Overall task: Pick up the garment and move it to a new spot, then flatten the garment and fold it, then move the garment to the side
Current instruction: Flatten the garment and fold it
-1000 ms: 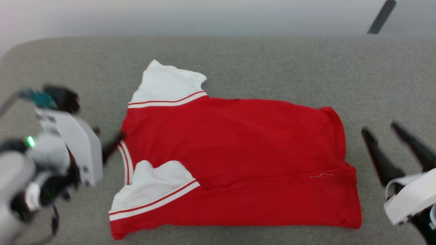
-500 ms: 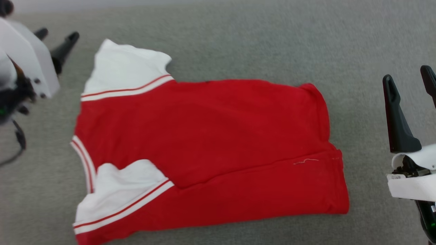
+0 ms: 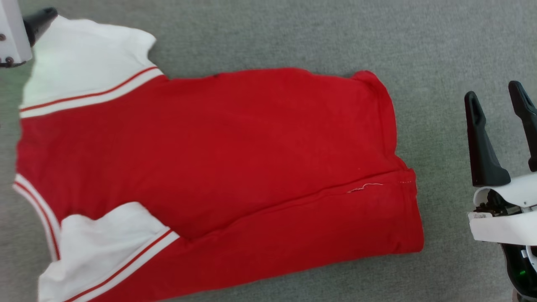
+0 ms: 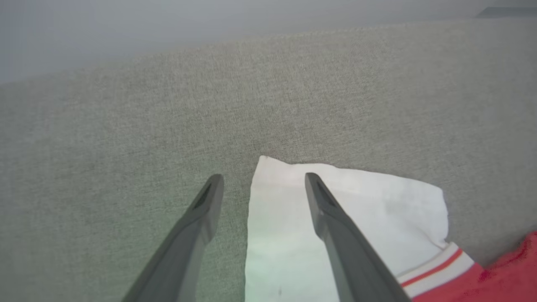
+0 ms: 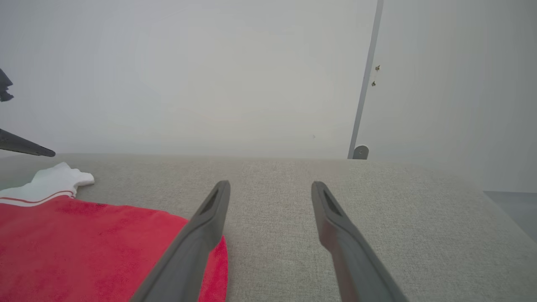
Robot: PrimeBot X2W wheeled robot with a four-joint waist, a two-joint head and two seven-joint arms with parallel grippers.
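The garment (image 3: 218, 159) lies on the grey fabric surface (image 3: 293, 37) with its near side folded over, red body plain side up, with its white sleeves (image 3: 84, 58) at the left. The hem end (image 3: 402, 209) is at the right. My left gripper (image 4: 264, 179) stands open over the far sleeve's corner (image 4: 377, 209), one finger on each side of the sleeve's edge. One of its fingers (image 3: 42, 17) shows at the head view's top left. My right gripper (image 3: 493, 91) is open and empty, off the cloth to the right of the hem. In the right wrist view the right gripper (image 5: 272, 186) is beside the red edge (image 5: 84, 243).
The grey surface (image 5: 377, 209) reaches well past the garment on the right and far sides. A pale wall rises behind it, with a thin grey pole (image 5: 364, 96) at the back right. The surface's far edge (image 4: 126, 58) shows in the left wrist view.
The head camera has dipped and closed in, so the whole picture shifted. Against the garment, my left gripper went from beside the collar to the far white sleeve. The right gripper moved a little and came lower.
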